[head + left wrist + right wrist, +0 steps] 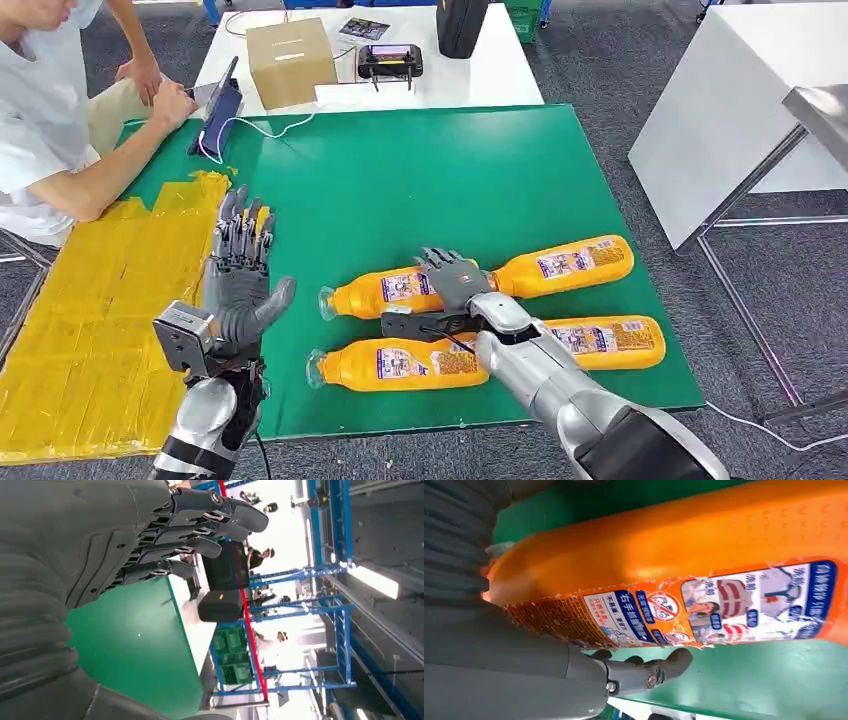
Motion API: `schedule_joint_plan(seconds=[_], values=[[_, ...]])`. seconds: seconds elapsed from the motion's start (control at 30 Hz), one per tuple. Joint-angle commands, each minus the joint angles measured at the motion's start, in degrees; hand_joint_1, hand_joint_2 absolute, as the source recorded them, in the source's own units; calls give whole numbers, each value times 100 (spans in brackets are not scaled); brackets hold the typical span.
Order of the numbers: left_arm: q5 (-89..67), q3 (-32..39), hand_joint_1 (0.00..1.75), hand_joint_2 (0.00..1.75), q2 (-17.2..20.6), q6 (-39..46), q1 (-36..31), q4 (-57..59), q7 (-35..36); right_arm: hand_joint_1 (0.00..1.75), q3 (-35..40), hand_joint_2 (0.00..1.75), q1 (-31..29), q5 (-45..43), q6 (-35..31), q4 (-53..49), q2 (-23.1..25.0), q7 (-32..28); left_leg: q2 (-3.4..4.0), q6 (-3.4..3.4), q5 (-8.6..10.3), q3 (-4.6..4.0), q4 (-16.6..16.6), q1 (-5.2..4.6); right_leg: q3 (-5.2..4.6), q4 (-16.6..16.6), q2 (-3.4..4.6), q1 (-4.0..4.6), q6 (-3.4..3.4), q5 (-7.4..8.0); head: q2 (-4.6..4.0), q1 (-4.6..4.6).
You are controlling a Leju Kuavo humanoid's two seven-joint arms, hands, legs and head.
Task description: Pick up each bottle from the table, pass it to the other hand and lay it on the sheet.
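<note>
Several orange bottles with blue-and-white labels lie on the green table (400,170). My right hand (455,280) is laid over the far-left bottle (385,292), near its base. Its fingers stretch across the top and its thumb (649,672) lies straight alongside the bottle (684,565), not wrapped round it. The bottle still lies on the table. Another bottle (400,362) lies just in front of my right forearm. My left hand (240,270) is held up with its fingers (200,525) apart and nothing in it, at the edge of the yellow sheet (90,300).
A person sits at the far left with a forearm (110,180) on the sheet's far end. A tablet (220,115) stands at the table's far-left corner. A cardboard box (290,60) and a controller (390,60) sit on the white table behind. A white table (720,110) stands to the right.
</note>
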Motion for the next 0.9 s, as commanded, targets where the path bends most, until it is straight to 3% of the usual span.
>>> schedule_joint_plan(seconds=[0.03, 0.1, 0.13, 0.2, 0.23, 0.4, 0.57, 0.63, 0.77, 0.83, 0.9], values=[[52, -184, 0, 175, -30, -29, -276, 434, 18, 0, 5, 175, -164, 78, 97, 608, -33, 96, -35, -8, -5, 21, -1, 12, 30, -6, 15, 5, -11, -9, 0, 0], [61, -197, 0, 175, -38, -34, -266, 423, 25, 0, 63, 175, -146, 162, 37, 614, -43, 151, -40, -8, -8, 24, 2, 15, 36, -7, 16, 7, -13, -11, 0, 0], [71, -204, 0, 175, -41, -43, -257, 413, 28, 16, 92, 175, -140, 207, -4, 605, -46, 170, -45, -10, -10, 30, 3, 19, 43, -7, 21, 9, -16, -13, 0, 0], [94, -196, 0, 175, -36, -58, -220, 377, 40, 131, 185, 175, -135, 340, -126, 579, -49, 246, -39, -9, -8, 24, 3, 15, 37, -7, 18, 7, -13, -11, 0, 0], [98, -190, 0, 175, -35, -60, -209, 368, 43, 138, 200, 175, -133, 373, -171, 568, -47, 271, -25, -5, -3, 15, -2, 7, 22, -5, 9, 1, -7, -6, 0, 0], [102, -186, 0, 175, -36, -61, -200, 359, 47, 140, 202, 175, -129, 395, -211, 554, -45, 280, -33, -9, -7, 24, -2, 12, 34, -8, 16, 5, -12, -10, 0, 0], [110, -153, 0, 175, -24, -106, -126, 275, 81, 171, 115, 175, -60, 509, -665, 375, -50, 308, -21, -6, -4, 15, -2, 8, 22, -6, 13, 3, -8, -5, 0, 0], [91, -152, 0, 175, -15, -132, -85, 214, 101, 175, 73, 175, -27, 604, -872, 290, -61, 361, -18, -5, -3, 14, -3, 6, 20, -6, 13, 2, -7, -4, 0, 0], [49, -144, 0, 175, -11, -149, 26, 105, 135, 175, -252, 175, 166, 596, -1649, -52, -133, 354, -20, -6, -5, 16, -2, 8, 23, -7, 17, 3, -8, -6, 0, 0], [49, -143, 0, 175, -12, -147, 42, 98, 135, 175, -268, 175, 170, 594, -1646, -58, -141, 341, -18, -5, -4, 10, -2, 5, 16, -4, 13, 1, -7, -5, 0, 0], [15, -132, 0, 175, -12, -134, 109, 57, 143, 175, -783, 175, 432, 317, -2616, -562, -151, 16, -23, -9, -13, 19, 4, 12, 28, -2, 29, 4, -12, -13, 0, 0]])
